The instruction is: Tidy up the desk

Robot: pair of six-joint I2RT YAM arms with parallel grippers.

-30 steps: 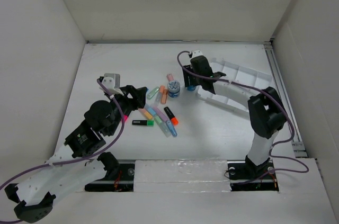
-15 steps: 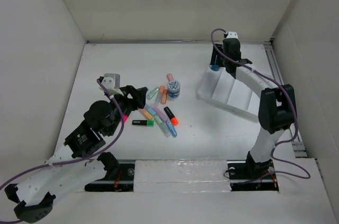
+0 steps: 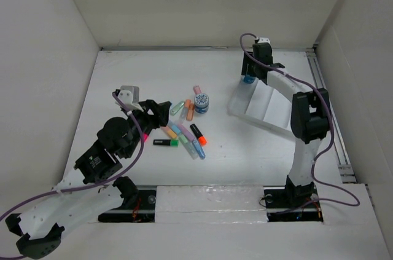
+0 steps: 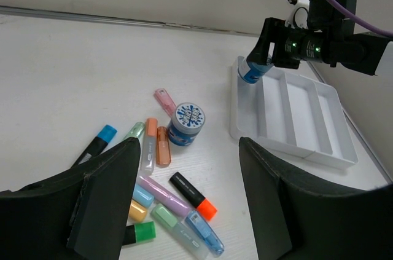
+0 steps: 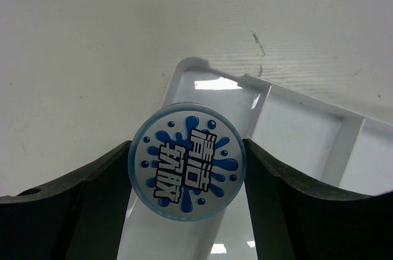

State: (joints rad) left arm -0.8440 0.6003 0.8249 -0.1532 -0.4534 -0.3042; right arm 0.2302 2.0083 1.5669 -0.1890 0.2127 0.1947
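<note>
My right gripper (image 3: pixel 249 77) is shut on a round blue jar (image 5: pixel 186 169) with a splash label. It holds the jar over the far left corner of the white compartment tray (image 3: pixel 270 105); the jar also shows in the left wrist view (image 4: pixel 252 70). A second blue jar (image 3: pixel 201 102) stands on the white desk (image 3: pixel 245 149) beside a pile of several highlighters (image 3: pixel 182 132). My left gripper (image 3: pixel 156 111) is open and empty, just left of the pile, with the highlighters (image 4: pixel 178 201) between its fingers in its wrist view.
White walls close in the desk on three sides. A metal rail (image 3: pixel 209 195) runs along the back edge. The tray (image 4: pixel 304 118) has long compartments that look empty. A black highlighter with an orange cap (image 4: pixel 193 195) lies nearest the tray.
My right arm has carried the blue jar from beside the highlighter pile back and right to the tray's far left corner. The left arm has not moved.
</note>
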